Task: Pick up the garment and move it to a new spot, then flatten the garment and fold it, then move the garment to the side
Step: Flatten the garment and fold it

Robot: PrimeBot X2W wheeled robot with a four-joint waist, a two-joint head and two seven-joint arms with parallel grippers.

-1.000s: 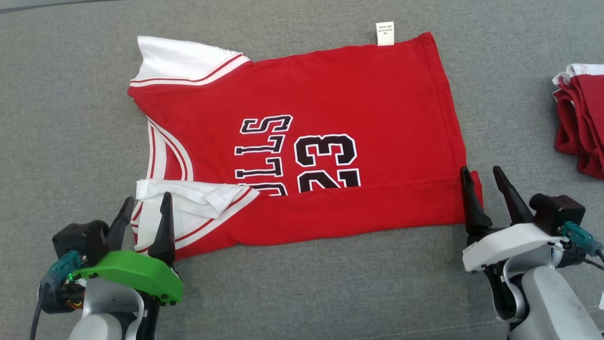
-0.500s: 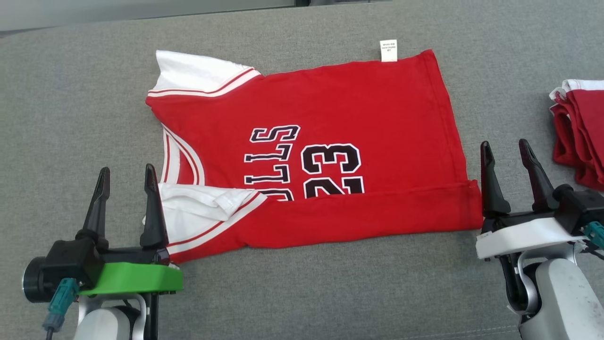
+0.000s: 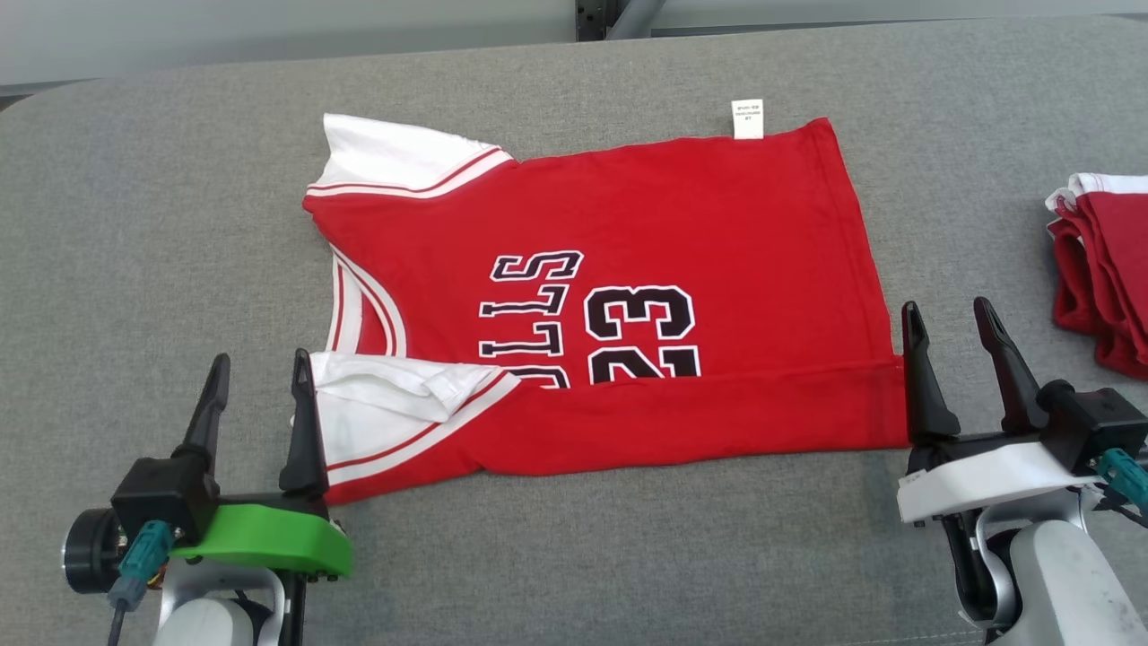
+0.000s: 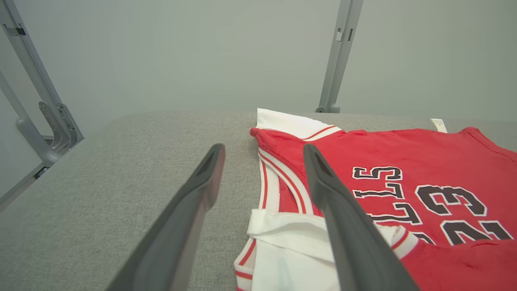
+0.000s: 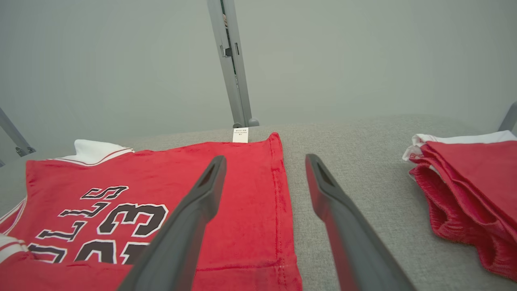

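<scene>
Folding is showing on the red garment, which is lying flat in the middle of the grey table with its neckline pointing to the robot's left and its hem to the right. The edge nearest the robot is sitting doubled over as a long red strip, covering part of the 2 in the 23 print. The near white sleeve is lying tucked inward on the chest, while the far sleeve is sticking out flat. The left pincer is hovering at the sleeve end with its 2 fingers standing wide apart and gripping nothing. Its inner finger is showing right at the sleeve's edge, though I am not able to tell whether it is touching. The right pincer is waiting just past the hem corner, likewise spread open and empty. They are sitting at opposite ends of the strip, I am guessing, because 1 long fold needs both ends carried together to keep the crease straight. A pile of folded red clothes is resting well apart at the right side, probably marking where this one is heading. By my reckoning the far edge, where the small white label is poking out, is needing its own fold next.
</scene>
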